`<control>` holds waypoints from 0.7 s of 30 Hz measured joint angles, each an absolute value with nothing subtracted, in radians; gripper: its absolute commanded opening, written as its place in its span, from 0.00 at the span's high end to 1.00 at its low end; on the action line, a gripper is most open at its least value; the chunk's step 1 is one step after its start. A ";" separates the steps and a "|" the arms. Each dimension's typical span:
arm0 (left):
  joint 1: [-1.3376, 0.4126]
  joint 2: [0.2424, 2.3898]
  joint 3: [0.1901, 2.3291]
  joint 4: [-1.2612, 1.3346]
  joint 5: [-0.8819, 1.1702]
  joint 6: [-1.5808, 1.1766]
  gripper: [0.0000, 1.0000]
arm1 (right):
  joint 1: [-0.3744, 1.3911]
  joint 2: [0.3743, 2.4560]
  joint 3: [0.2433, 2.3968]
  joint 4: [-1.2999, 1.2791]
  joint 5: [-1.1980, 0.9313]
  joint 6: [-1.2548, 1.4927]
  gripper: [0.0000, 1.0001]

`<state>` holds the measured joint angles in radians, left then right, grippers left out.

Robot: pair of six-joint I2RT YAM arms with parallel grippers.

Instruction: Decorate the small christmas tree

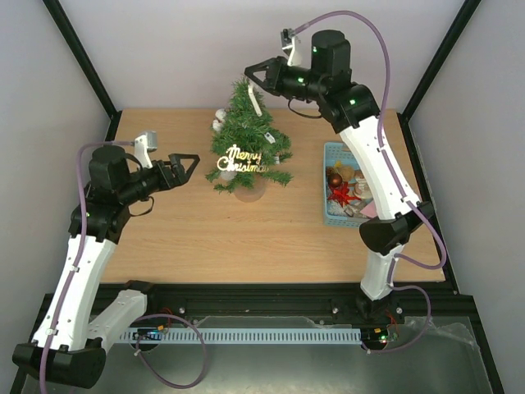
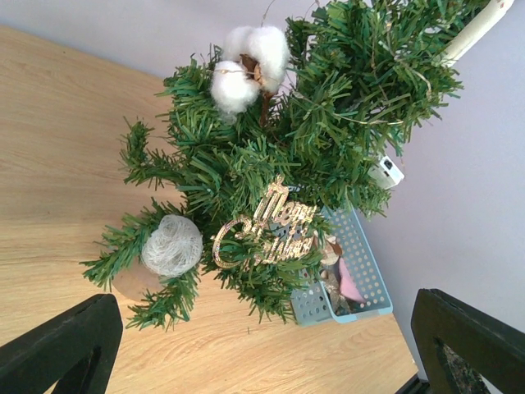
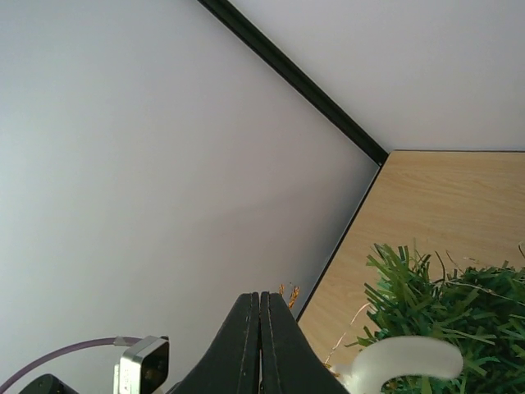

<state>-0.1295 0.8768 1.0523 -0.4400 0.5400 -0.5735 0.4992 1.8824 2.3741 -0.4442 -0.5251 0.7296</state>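
The small christmas tree (image 1: 246, 139) stands on its tan base (image 1: 250, 190) at the middle back of the table. It carries a gold "Merry Christmas" sign (image 2: 267, 234), a white fibre ball (image 2: 171, 245) and a cotton-boll ornament (image 2: 246, 66). My right gripper (image 1: 248, 74) is above the treetop, shut on a gold thread (image 3: 287, 291). A white cane-shaped ornament (image 3: 402, 361) hangs from the thread against the top branches (image 1: 256, 100). My left gripper (image 1: 184, 168) is open just left of the tree, its fingers (image 2: 57, 349) apart with nothing between them.
A light-blue basket (image 1: 328, 215) with several ornaments sits right of the tree, beside the right arm. Black frame posts and grey walls enclose the table on three sides.
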 measured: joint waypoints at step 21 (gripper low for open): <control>-0.130 0.876 1.039 -0.440 0.538 -0.564 0.01 | 0.572 1.888 2.376 -0.505 -0.451 0.654 0.99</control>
<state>-0.1295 0.8764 1.0389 -0.4404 0.5385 -0.5644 0.5720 1.8877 2.3756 -0.5045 -0.4515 0.6540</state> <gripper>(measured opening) 0.993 0.016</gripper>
